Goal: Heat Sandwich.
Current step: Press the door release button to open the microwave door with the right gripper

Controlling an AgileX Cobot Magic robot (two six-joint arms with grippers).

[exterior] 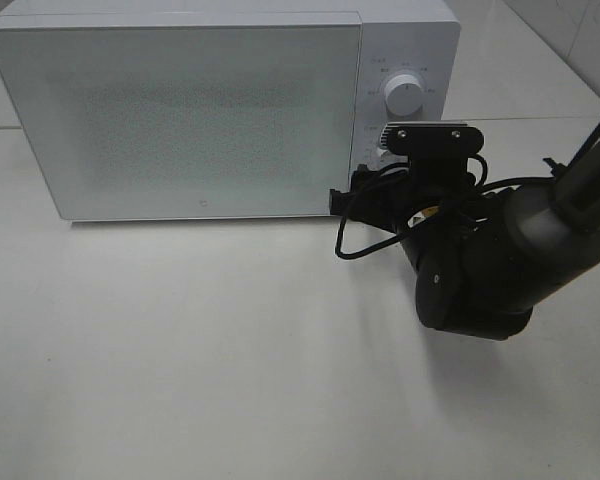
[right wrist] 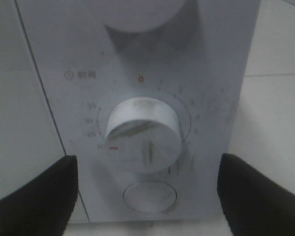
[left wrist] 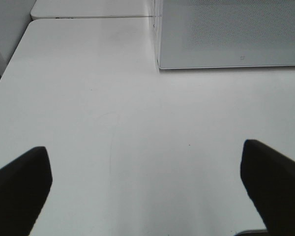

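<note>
The microwave [exterior: 410,30] fills the upper left and middle of the high view, and its door [exterior: 180,110] is shut. The sandwich shows in none of the views. It is probably inside behind the frosted door, but that cannot be confirmed.

The right tool [right wrist: 147,162] is at the control panel, right of centre in the high view, just below the upper knob [exterior: 405,97]. In that view the arm's own camera mount hides its fingers. Its wrist view looks straight at the timer knob [right wrist: 142,135], with a round button [right wrist: 150,196] below it. The jaws stand wide apart, one finger either side of the knob, gripping nothing and not touching it.

The left tool [left wrist: 145,152] is also open and empty. It hangs over bare counter [left wrist: 113,98], with a lower corner of the microwave ahead of it.

The step in hand looks to be setting the timer to start the heating. The next move calls for easing the right tool forward until the knob sits squarely between the fingers. It should then close firmly on the rim and turn the wrist. A grip off centre would likely slip on the smooth knob.
</note>
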